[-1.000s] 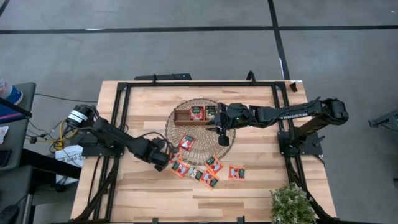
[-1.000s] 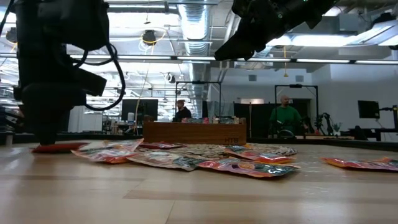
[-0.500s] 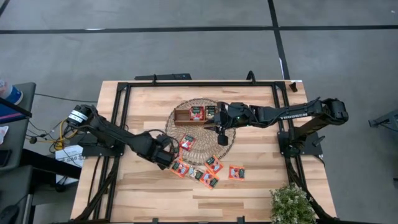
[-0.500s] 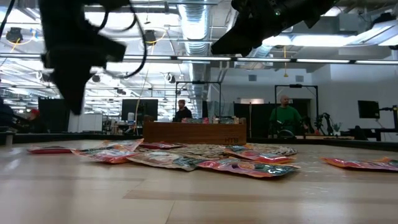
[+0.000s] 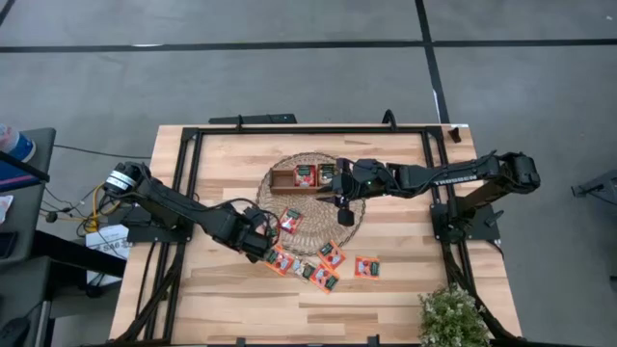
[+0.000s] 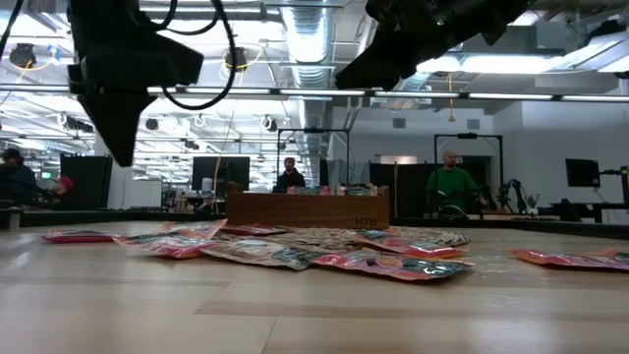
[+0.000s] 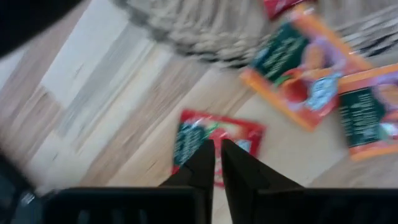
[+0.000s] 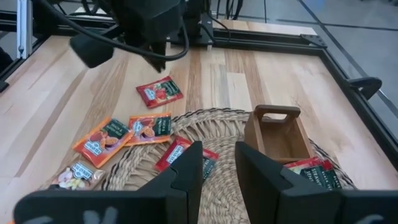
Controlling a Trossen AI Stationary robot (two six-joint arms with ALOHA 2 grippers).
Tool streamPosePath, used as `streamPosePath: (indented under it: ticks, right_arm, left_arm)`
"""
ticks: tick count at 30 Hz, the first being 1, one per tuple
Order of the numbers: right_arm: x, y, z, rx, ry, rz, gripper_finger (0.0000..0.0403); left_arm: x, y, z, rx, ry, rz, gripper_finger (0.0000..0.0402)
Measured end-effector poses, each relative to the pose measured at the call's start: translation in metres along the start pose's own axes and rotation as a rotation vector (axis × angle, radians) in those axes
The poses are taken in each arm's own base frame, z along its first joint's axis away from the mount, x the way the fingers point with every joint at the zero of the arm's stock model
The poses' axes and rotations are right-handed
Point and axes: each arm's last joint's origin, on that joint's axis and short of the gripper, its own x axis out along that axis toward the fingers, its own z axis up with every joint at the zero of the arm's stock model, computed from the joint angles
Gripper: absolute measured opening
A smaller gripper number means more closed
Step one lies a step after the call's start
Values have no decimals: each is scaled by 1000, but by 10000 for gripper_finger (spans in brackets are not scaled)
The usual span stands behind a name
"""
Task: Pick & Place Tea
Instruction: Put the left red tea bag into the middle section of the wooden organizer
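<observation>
Tea sachets (image 5: 328, 256), small flat red-orange squares with green and white label marks, lie scattered on the wooden table (image 5: 222, 308) in front of the round woven mat (image 5: 280, 198), with one (image 5: 289, 221) on the mat's edge. At left, the left gripper (image 5: 258, 234) hangs above the near-left end of the scatter; its wrist view shows the fingers nearly together with a narrow gap and nothing between them, over a lone sachet (image 7: 214, 140) lying flat on bare wood. The step in hand appears to be a pick; the next move calls for spreading the fingers, descending and pinching that thin, flat packet. At centre, two sachets (image 5: 315, 174) already lie in the wooden tray (image 5: 282, 178). At right, the right gripper (image 5: 344, 209) hovers over the mat beside the tray, fingers parted and empty.
</observation>
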Motion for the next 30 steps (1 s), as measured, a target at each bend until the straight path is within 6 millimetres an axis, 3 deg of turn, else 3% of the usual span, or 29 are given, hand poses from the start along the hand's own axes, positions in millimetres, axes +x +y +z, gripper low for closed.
streamPosePath:
  ticks: [8, 13, 23, 30]
  right_arm:
    - [0, 0, -1, 1, 10, 2, 88]
    - [0, 1, -1, 1, 6, 24, 88]
    - [0, 2, -1, 1, 0, 52, 88]
    - [0, 2, 0, 1, -1, 52, 88]
  left_arm:
    - [14, 5, -15, -46, 112, 24, 108]
    - [24, 3, -20, -64, 118, -16, 140]
    - [50, 17, -33, -96, 155, 71, 148]
    - [70, 18, -33, -140, 134, -24, 147]
